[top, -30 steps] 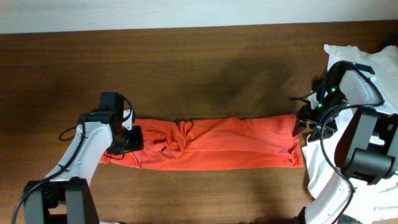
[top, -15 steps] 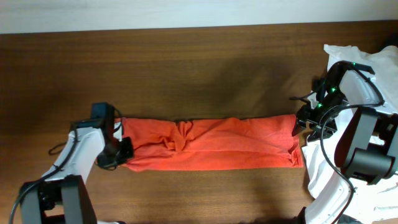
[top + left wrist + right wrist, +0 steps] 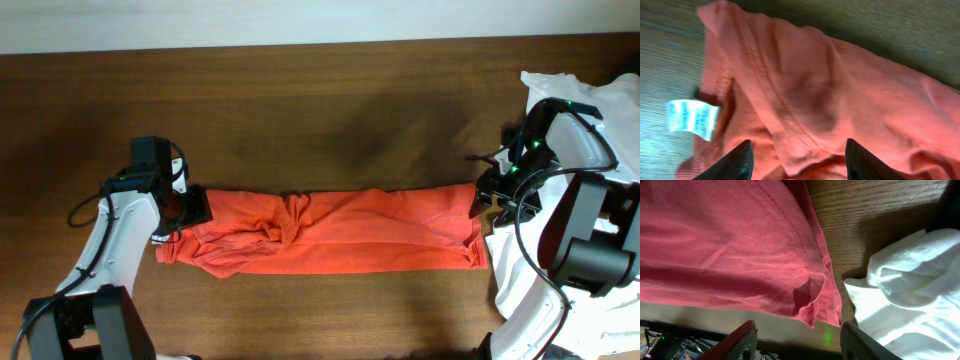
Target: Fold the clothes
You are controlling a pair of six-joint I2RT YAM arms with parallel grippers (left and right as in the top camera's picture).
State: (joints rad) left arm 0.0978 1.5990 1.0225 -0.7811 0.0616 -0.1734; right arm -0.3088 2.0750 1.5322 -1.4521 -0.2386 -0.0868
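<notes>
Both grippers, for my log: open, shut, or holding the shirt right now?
Left gripper: open, above the T-shirt, holding nothing.
Right gripper: open at the T-shirt's edge, holding nothing.

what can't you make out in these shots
- Label print, left wrist view: too small and blurred to read.
- Shirt inner layers, overhead: hidden by its own folds.
- Right gripper fingertips, overhead: hidden under its own dark wrist.
- White cloth, overhead: cut off by the right edge and partly covered by the right arm.
</notes>
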